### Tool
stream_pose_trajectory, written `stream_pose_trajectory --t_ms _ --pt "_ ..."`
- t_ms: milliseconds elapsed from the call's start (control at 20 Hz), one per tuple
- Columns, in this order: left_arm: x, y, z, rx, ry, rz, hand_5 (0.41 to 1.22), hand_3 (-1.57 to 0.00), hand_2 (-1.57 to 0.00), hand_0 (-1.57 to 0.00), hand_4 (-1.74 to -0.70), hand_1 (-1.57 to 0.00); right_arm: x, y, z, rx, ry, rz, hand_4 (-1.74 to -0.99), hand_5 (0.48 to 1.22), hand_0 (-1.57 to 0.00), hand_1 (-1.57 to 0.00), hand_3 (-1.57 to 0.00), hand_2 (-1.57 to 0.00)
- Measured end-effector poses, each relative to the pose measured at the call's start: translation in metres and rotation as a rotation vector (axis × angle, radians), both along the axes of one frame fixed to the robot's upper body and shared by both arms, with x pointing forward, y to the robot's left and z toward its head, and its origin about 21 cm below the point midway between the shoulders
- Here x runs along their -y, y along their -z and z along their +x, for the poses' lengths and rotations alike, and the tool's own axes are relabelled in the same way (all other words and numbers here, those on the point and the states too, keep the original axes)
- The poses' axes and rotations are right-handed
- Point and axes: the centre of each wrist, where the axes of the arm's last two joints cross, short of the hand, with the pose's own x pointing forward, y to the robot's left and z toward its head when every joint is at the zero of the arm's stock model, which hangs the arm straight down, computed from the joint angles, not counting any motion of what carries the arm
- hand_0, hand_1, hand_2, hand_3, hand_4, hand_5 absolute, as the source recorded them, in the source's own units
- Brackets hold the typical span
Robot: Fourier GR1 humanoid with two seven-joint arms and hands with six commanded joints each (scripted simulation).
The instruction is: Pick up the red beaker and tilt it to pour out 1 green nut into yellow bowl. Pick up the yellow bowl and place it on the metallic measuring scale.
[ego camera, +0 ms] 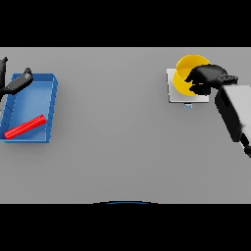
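Note:
The yellow bowl (185,71) stands on the metallic measuring scale (172,93) at the far right of the table. My right hand (208,78) is at the bowl's right side with its fingers curled round the rim. The red beaker (25,127) lies on its side in the blue tray (48,105) at the left. Only part of my left hand (16,84) shows at the left edge, over the tray's back corner, fingers straight. No green nut is visible.
The blue tray fills the left edge of the grey table (112,122). A small bluish mark (188,105) sits at the scale's front edge.

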Motion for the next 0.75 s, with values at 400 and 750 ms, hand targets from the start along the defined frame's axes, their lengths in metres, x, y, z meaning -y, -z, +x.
stream_pose_trajectory --t_ms 400,750 --pt "0.0034 0.0030 0.0065 -0.014 0.005 0.003 0.739 0.00 0.00 0.00 -0.81 0.00 0.0046 -0.0028 0.0049 -0.044 0.000 0.010 -1.385 0.780 -0.25 -0.23 -0.54 -0.39" --pt "0.0029 0.0021 0.0063 -0.004 -0.008 -0.015 0.734 0.00 0.00 0.00 -0.82 0.00 0.0012 -0.0018 0.0083 -0.066 -0.031 -0.025 -1.308 0.733 -0.05 -0.05 -0.35 -0.12"
